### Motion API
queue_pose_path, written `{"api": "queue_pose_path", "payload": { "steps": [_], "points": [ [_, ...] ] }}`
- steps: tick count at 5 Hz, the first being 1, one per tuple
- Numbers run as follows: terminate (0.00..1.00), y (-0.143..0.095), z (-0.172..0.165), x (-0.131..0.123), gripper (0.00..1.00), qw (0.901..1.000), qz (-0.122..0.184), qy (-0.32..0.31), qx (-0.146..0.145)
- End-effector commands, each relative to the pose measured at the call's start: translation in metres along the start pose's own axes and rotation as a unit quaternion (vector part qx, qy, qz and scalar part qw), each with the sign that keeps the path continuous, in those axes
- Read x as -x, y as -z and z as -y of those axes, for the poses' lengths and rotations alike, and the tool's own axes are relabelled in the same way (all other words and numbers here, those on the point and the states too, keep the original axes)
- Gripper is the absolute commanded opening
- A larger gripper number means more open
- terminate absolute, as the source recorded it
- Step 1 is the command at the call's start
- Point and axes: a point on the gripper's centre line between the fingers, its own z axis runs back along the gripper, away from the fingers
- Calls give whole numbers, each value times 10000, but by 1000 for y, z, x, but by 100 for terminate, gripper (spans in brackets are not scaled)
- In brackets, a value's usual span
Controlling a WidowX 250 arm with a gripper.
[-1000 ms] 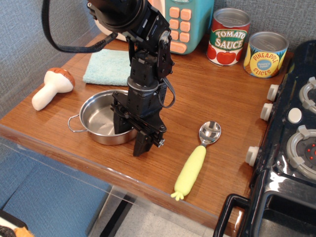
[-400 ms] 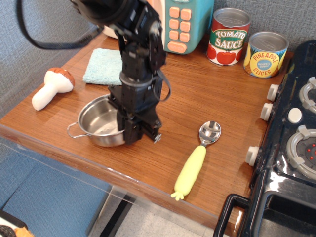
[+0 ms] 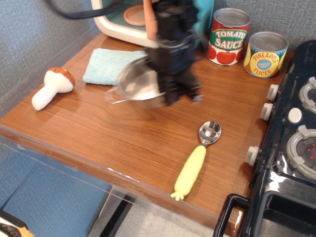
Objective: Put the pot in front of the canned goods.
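Observation:
The shiny steel pot (image 3: pixel 136 85) is blurred by motion and hangs tilted above the wooden counter, left of centre. My black gripper (image 3: pixel 174 95) is shut on the pot's right rim and holds it in the air. The canned goods stand at the back right: the red-green Tomato Sauce can (image 3: pixel 228 37) and the shorter yellow-blue Pineapple Slices can (image 3: pixel 265 54). The pot is left of and in front of the cans, a can's width or more away.
A yellow-handled metal spoon (image 3: pixel 199 156) lies at the front. A toy mushroom (image 3: pixel 52 88) lies at the left, a teal cloth (image 3: pixel 105 66) behind it. A toy appliance (image 3: pixel 131 19) stands at the back. A black toy stove (image 3: pixel 291 143) fills the right side.
The gripper closed on the pot's rim, lifted it off the counter and carried it up and to the right toward the cans. The arm now blocks less of the toy appliance.

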Motion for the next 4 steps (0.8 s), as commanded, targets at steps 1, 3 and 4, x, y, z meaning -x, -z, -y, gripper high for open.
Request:
{"api": "queue_pose_path", "payload": {
  "steps": [1,3,4],
  "points": [
    [0,9,19,-77,0,9993,309,209,-52],
    [0,28,21,-90,0,9999,59,139,-77],
    [0,14,24,-89,100,9997,211,90,-90]
  ]
}}
